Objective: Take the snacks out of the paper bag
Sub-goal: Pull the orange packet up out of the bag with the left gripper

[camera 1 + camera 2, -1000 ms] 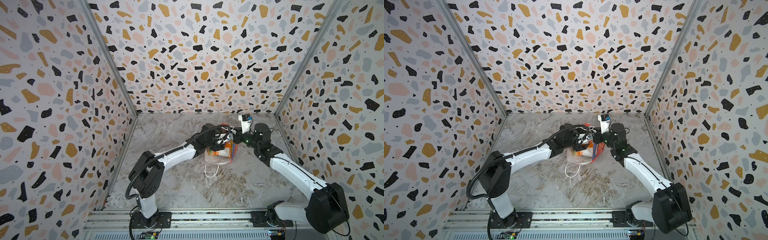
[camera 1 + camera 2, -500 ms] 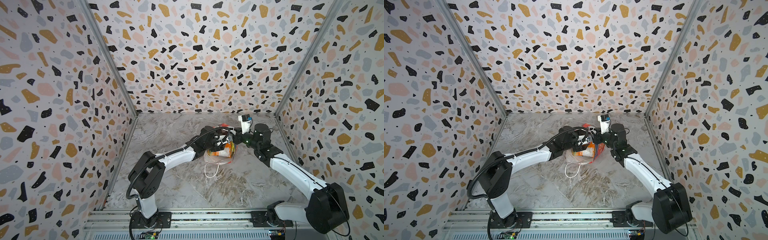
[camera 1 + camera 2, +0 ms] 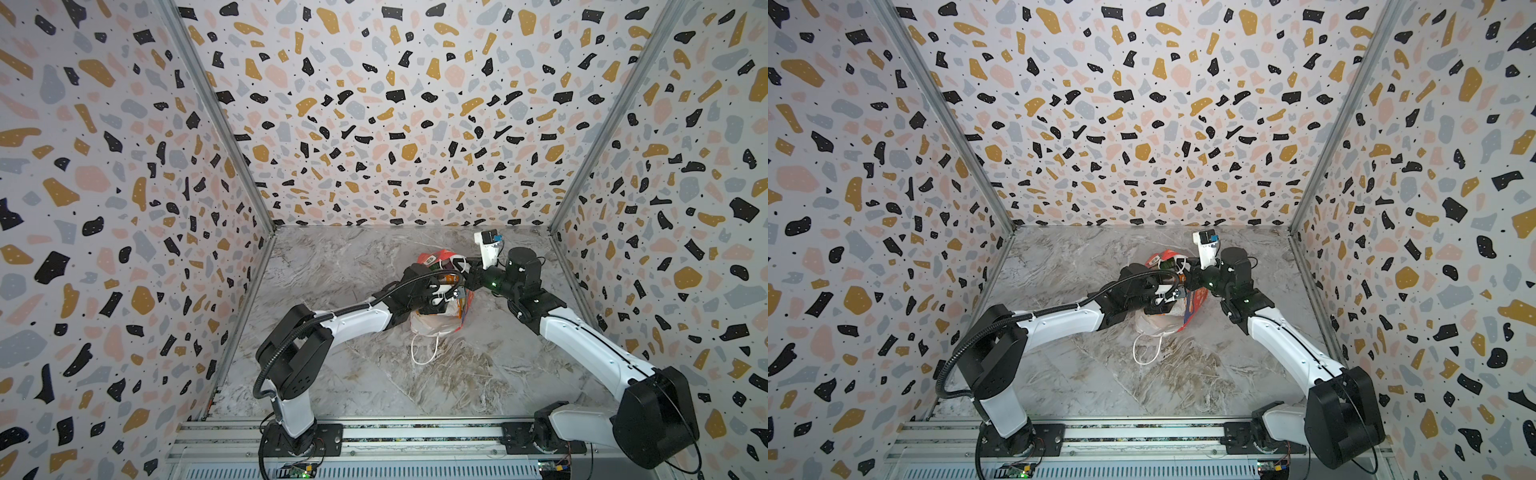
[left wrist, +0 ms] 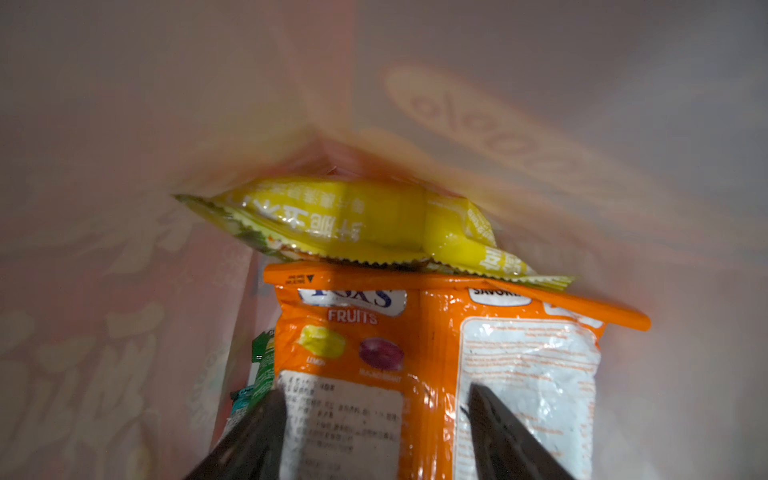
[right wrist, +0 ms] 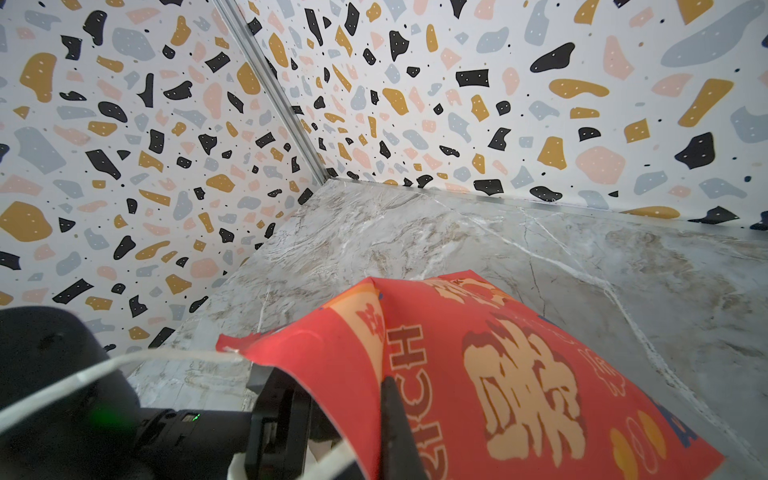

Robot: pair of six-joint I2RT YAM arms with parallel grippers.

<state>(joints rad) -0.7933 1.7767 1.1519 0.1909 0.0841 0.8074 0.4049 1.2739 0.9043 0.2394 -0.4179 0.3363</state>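
The red paper bag (image 3: 433,259) lies on its side mid-table in both top views, its white inside towards the front. My left gripper (image 3: 451,293) reaches into its mouth. In the left wrist view the jaws (image 4: 376,415) stand open over an orange "FOX'S" snack packet (image 4: 415,345), one dark finger (image 4: 257,436) on each side of its label. A yellow packet (image 4: 353,220) lies beyond it, and a green one (image 4: 264,361) beside it. My right gripper (image 5: 382,415) is shut on the bag's red wall (image 5: 519,374) at the rim, with its inner finger hidden.
A white cord handle (image 3: 424,351) trails from the bag onto the marble tabletop (image 3: 478,374). Terrazzo-patterned walls (image 3: 374,124) close in the left, back and right. The arm bases stand on a metal rail (image 3: 415,436) at the front.
My left gripper has edged a little deeper into the bag's mouth and its jaws have narrowed slightly. The right gripper has kept its hold on the bag's rim.
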